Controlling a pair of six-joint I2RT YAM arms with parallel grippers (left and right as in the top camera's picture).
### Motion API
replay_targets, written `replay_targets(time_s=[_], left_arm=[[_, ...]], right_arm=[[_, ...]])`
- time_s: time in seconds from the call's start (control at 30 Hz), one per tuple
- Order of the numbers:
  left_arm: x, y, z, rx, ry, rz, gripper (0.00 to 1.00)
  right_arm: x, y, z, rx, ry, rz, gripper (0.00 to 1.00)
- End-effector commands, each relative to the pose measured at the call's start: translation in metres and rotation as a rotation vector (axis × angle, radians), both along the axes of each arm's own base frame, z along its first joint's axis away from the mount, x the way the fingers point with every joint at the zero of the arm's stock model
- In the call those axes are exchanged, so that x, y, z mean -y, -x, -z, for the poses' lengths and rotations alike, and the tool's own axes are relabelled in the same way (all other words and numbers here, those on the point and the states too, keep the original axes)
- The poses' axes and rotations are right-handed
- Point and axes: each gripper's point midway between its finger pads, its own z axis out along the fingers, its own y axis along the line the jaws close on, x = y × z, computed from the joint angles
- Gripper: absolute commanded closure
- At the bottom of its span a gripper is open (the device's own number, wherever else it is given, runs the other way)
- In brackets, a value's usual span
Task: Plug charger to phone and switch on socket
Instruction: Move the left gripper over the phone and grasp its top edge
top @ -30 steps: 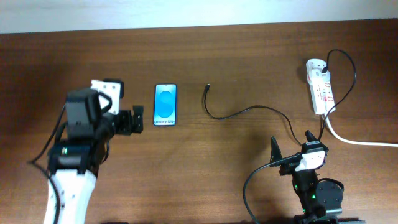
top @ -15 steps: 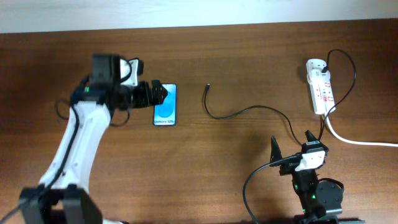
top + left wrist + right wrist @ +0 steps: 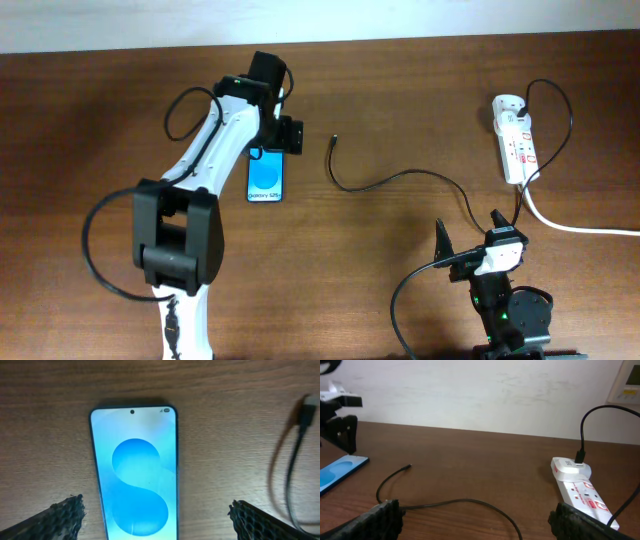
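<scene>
phone point(image 3: 266, 178) flat, upper left-centre, blue screen lit | left gripper point(image 3: 158, 514) fingers apart over it | charger tip point(image 3: 332, 141) just right, bare wood between | right gripper point(image 3: 480, 517) spread wide, lower right | socket point(image 3: 514, 140) upper right

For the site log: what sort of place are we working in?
Probably an office or lab room: a wooden table against a plain pale wall, a white power strip on it, and what looks like a wall control panel.

Txt on phone point(image 3: 266, 175) btm says "Galaxy".
</scene>
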Motion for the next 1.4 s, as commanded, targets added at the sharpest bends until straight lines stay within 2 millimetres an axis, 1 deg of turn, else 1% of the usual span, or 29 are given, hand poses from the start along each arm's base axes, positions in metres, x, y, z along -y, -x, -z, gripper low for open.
replay_targets(time_s=[0.0, 0.07, 0.17, 0.3, 0.4, 0.53, 0.77, 0.97, 1.1, 1.17, 1.37], left_arm=[[-0.011, -0.002, 0.021, -0.029, -0.051, -0.036, 0.01], [-0.015, -0.001, 0.034, -0.049, -0.077, -0.074, 0.01], [-0.017, 0.005, 0.055, -0.101, -0.092, -0.085, 0.01], [-0.020, 0.013, 0.065, -0.144, -0.103, -0.112, 0.01], [-0.020, 0.015, 0.068, -0.158, -0.104, -0.112, 0.01], [-0.021, 0.024, 0.077, -0.196, -0.110, -0.108, 0.01], [-0.021, 0.025, 0.077, -0.201, -0.112, -0.095, 0.00], [-0.022, 0.031, 0.077, -0.226, -0.114, -0.094, 0.00], [-0.021, 0.028, 0.078, -0.212, -0.109, -0.088, 0.01], [-0.015, 0.025, 0.078, -0.205, -0.077, -0.047, 0.02], [-0.021, 0.020, 0.078, -0.198, -0.069, -0.051, 0.02]], right_arm=[[-0.002, 0.000, 0.002, -0.003, -0.007, -0.011, 0.02], [-0.002, 0.000, 0.002, -0.003, -0.007, -0.011, 0.02], [-0.002, 0.000, 0.002, -0.003, -0.007, -0.011, 0.02], [-0.002, 0.000, 0.002, -0.003, -0.007, -0.011, 0.02], [-0.002, 0.000, 0.002, -0.003, -0.007, -0.011, 0.02], [-0.002, 0.000, 0.002, -0.003, -0.007, -0.011, 0.02], [-0.002, 0.000, 0.002, -0.003, -0.007, -0.011, 0.02], [-0.002, 0.000, 0.002, -0.003, -0.007, -0.011, 0.02], [-0.002, 0.000, 0.002, -0.003, -0.007, -0.011, 0.02], [-0.002, 0.000, 0.002, -0.003, -0.007, -0.011, 0.01], [-0.002, 0.000, 0.002, -0.003, -0.007, -0.011, 0.02]])
